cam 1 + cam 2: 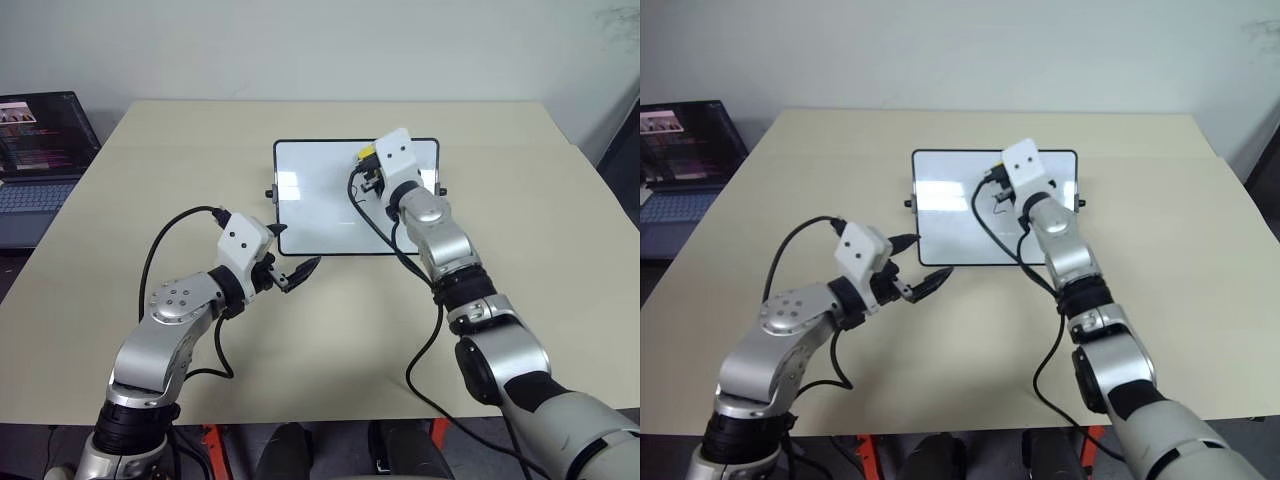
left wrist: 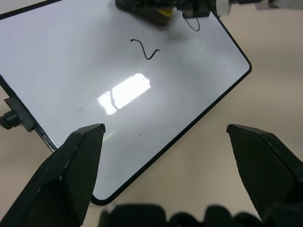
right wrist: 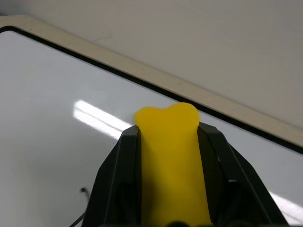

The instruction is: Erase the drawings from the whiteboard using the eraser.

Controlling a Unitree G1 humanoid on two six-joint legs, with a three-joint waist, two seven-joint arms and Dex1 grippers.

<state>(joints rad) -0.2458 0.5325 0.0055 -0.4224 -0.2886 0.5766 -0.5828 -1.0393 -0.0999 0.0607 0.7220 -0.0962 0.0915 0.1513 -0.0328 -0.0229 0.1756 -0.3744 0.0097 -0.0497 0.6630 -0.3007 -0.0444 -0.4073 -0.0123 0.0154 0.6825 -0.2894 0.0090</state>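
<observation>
The whiteboard (image 1: 320,200) lies flat at the middle of the table. One of the drawings, a thin black curl like a "2" (image 2: 144,49), shows on its glossy face, and a small black stroke (image 3: 83,191) lies near the eraser. My right gripper (image 3: 168,132) is shut on the yellow eraser (image 1: 367,154) and hovers over the board's far right part. My left gripper (image 1: 295,275) stands open and empty just off the board's near left corner, pointing across the board (image 2: 71,71).
An open laptop (image 1: 40,150) sits off the table's left edge. The beige table (image 1: 520,220) has free room on every side of the board. Black cables hang from both wrists, the right one over the board's right half.
</observation>
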